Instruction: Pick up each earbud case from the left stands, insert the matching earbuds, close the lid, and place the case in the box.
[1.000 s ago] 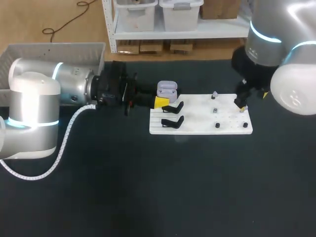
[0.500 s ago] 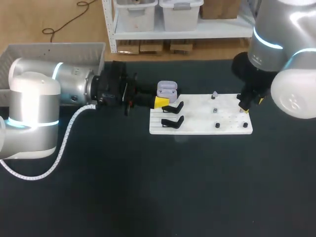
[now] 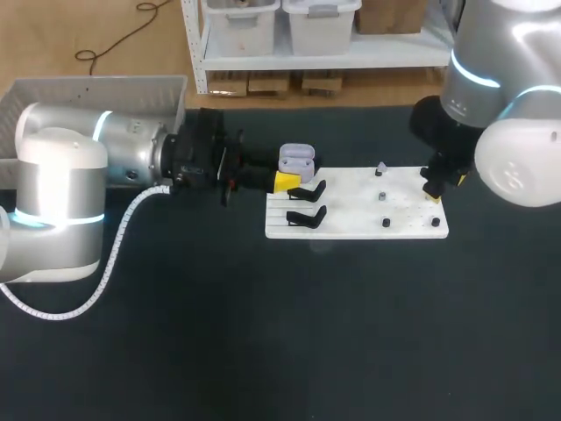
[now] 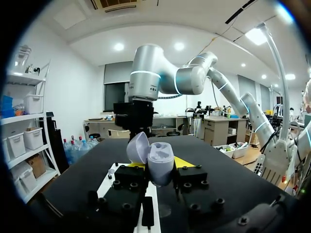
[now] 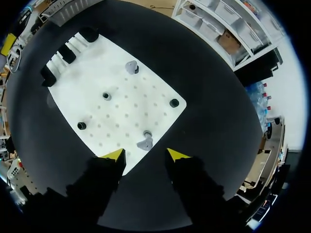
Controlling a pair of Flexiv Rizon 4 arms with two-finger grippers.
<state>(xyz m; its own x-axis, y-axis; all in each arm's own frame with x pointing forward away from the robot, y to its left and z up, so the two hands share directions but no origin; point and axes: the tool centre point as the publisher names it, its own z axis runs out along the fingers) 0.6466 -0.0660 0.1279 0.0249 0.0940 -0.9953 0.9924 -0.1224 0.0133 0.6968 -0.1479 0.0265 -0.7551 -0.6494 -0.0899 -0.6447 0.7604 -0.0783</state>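
Over the black desk point(image 3: 263, 351), only the right arm point(image 3: 517, 158) has shifted since a second ago. It has carried the right pincer point(image 5: 146, 155) a little toward the right edge of the frame, while the left arm point(image 3: 96, 167) has kept still.

The white perforated board point(image 3: 351, 226) lies right of centre in the head view. Just off its upper left corner, the left pincer point(image 4: 159, 171) is clamped on the pale lilac earbud case point(image 3: 296, 159), which has its lid open and is lifted clear of the two black stands point(image 3: 307, 190).

The right pincer hangs with its fingers spread over the board's right end. A small pale grey earbud point(image 5: 144, 142) sits on its peg just ahead of the gap between them.

The step in hand looks like fetching the first earbud. The next move calls for a straight descent, a careful closing on that tiny piece, a lift off the peg, and then a carry across to the held case.
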